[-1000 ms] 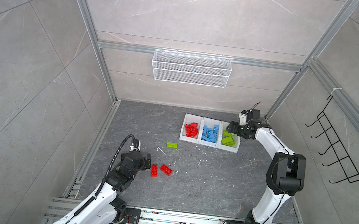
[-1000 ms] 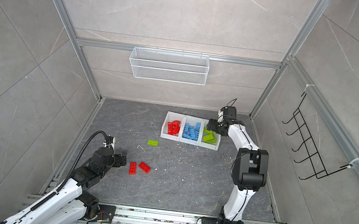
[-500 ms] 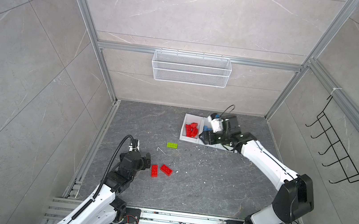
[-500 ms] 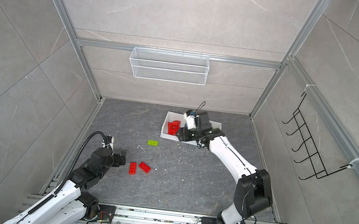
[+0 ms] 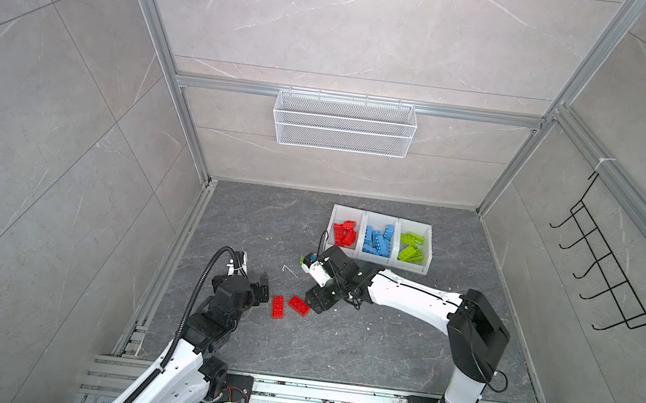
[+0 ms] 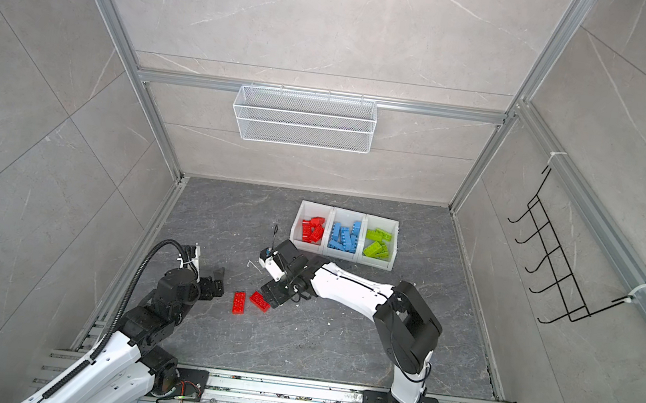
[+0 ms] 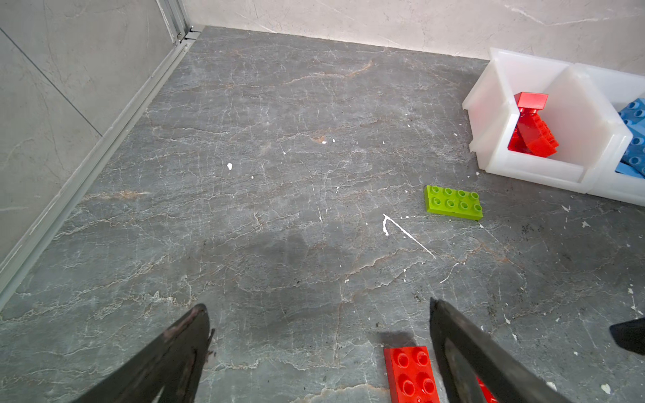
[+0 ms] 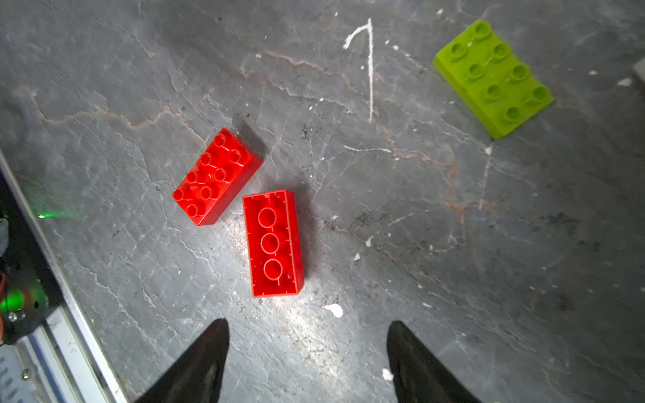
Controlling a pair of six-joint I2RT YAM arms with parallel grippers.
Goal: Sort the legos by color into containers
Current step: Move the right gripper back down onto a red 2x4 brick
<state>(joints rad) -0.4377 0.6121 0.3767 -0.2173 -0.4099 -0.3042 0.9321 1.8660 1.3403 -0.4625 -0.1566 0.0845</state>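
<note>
Item: inverted red lego (image 8: 273, 243), on counter (image 5: 337, 346), near-left of containers (image 5: 382, 217), close beside studs-up red lego (image 8: 216, 176). Right end effector (image 8: 307, 324): just beside it, fingers parted, empty. Advised: straddle long sides, descend square, spare the neighbour. Left end effector (image 7: 317, 304): spread wide, empty. Counts: loose red 2; loose lime lego (image 8: 492, 78) 1; containers 3.
</note>
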